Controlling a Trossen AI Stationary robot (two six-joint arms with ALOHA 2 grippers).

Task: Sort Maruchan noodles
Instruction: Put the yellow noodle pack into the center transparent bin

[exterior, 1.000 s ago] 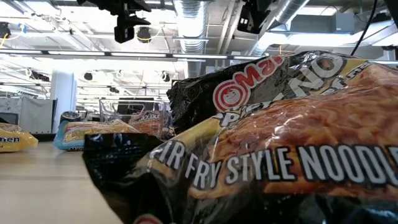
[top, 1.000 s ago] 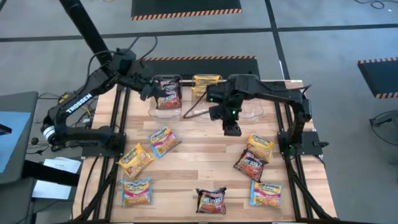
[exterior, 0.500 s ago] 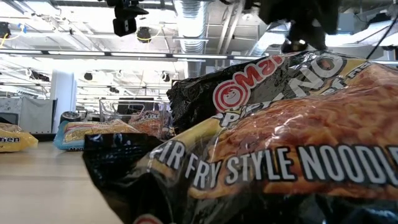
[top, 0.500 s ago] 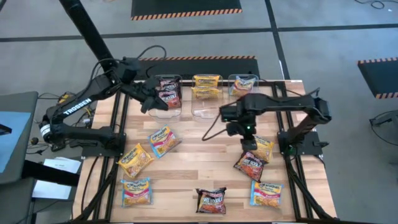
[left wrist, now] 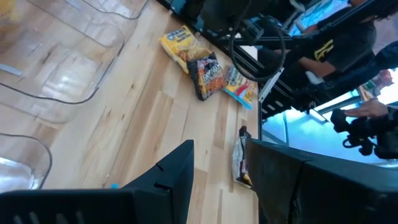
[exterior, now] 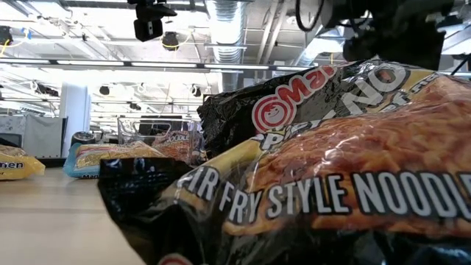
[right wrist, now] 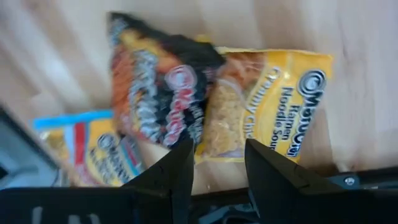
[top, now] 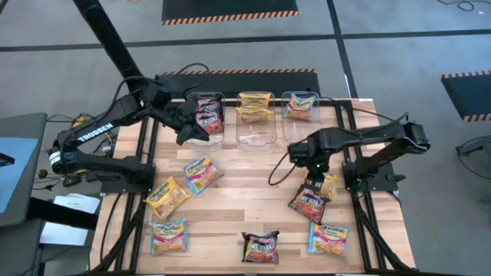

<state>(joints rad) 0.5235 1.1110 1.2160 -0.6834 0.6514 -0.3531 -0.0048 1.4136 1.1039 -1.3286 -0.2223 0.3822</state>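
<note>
Several Maruchan packets lie flat on the wooden table. On its right side are a yellow packet (top: 328,184), a dark packet (top: 307,203) partly overlapping it, and a blue one (top: 328,238). My right gripper (top: 313,181) hovers open just above the yellow packet (right wrist: 267,106) and the dark packet (right wrist: 155,93), touching neither. My left gripper (top: 193,132) is open beside the left tub (top: 205,121), which holds two dark packets. More packets lie on the left: a blue-yellow-pink one (top: 201,173), a yellow one (top: 167,197) and a blue one (top: 169,236). A dark one (top: 261,247) lies near the front edge.
Three clear tubs stand along the far edge: the left with two dark packets, the middle (top: 255,123) with yellow packets, the right (top: 301,107) with a blue one. Bare wood lies in the table's middle (top: 253,192). A dark packet (exterior: 331,177) fills the low view. People show beyond the table (left wrist: 348,56).
My right gripper has swung from the tubs at the far edge toward the table's near right and come down over the yellow and dark packets. My left gripper has drawn back a little from the left tub toward the near edge. The packets have kept still.
</note>
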